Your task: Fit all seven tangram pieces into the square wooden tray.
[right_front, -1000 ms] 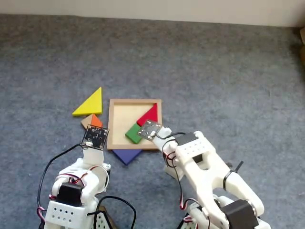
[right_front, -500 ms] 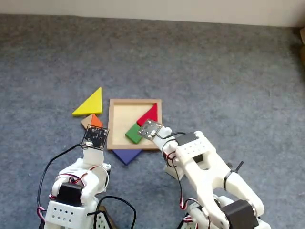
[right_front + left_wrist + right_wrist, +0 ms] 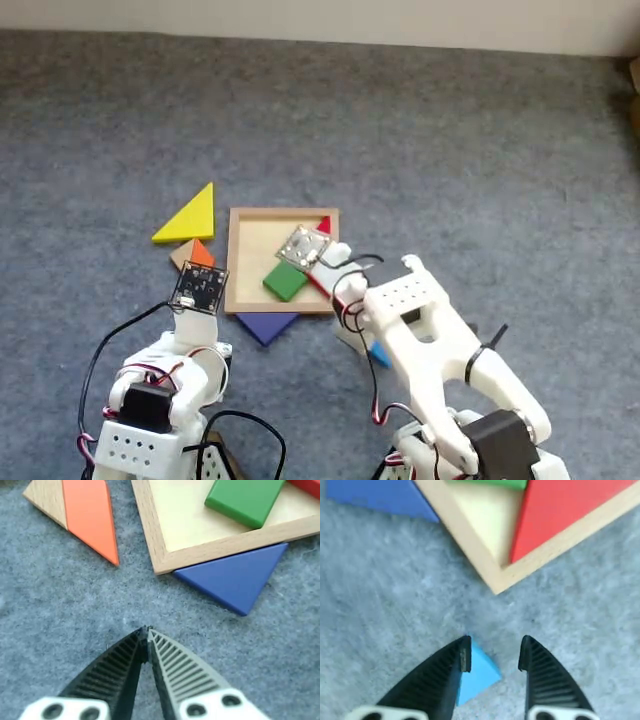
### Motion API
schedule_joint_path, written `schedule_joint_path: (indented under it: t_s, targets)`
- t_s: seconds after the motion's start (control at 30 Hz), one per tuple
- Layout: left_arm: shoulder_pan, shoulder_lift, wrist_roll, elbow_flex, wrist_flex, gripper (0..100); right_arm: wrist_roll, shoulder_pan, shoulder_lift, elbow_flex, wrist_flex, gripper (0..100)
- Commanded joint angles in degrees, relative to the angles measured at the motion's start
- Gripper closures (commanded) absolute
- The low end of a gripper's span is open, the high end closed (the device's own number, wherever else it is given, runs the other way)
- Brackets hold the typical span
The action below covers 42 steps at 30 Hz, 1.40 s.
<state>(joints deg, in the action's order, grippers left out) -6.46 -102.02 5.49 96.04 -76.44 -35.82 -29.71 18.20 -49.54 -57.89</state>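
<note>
Right claw [image 3: 495, 641] spread wide over a light-blue piece [image 3: 479, 672], left claw [image 3: 147, 630] clenched on nothing!
My right arm leans over the tray [image 3: 232, 260], its wrist hiding most of the red piece [image 3: 323, 224]. The light-blue piece lies on the carpet [image 3: 480, 150] outside the tray, half behind one finger, ungripped. The green piece [image 3: 285, 282] sits inside, and the dark-blue triangle [image 3: 266, 324] touches the tray's near edge. My left arm is tucked back.

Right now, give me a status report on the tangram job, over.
Left gripper shut, above carpet. Right gripper open over light blue piece beside tray. Green piece, red piece in tray; rest outside. No obstruction seen.
</note>
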Motion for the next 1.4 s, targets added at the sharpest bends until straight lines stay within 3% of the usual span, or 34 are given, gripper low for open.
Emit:
schedule_joint_path:
  t_s: [0.0,0.2,0.4,0.77,0.97,1.17,1.37]
  targets:
    - [-1.1,-0.9,0.4,1.1,-0.4,99,-0.5,0.1,0.3,4.5,0.4,84.3]
    - [-1.1,-0.9,0.4,1.1,-0.4,99,-0.1,0.2,0.2,7.9,-11.0,83.7]
    - [-1.1,-0.9,0.4,1.1,-0.4,99,6.6,0.1,0.2,8.0,-15.3,72.5]
    - [-1.2,-0.9,0.4,1.1,-0.4,99,6.6,0.1,-0.2,-4.7,-1.7,72.4]
    - [-1.1,-0.9,0.4,1.1,-0.4,99,6.4,0.1,-0.3,-7.8,-1.1,72.5]
    - [-1.1,-0.9,0.4,1.1,-0.4,99,6.4,0.2,-0.3,-8.7,1.0,81.8]
    - [-1.1,-0.9,0.4,1.1,-0.4,99,6.4,0.3,0.2,-8.1,0.6,83.4]
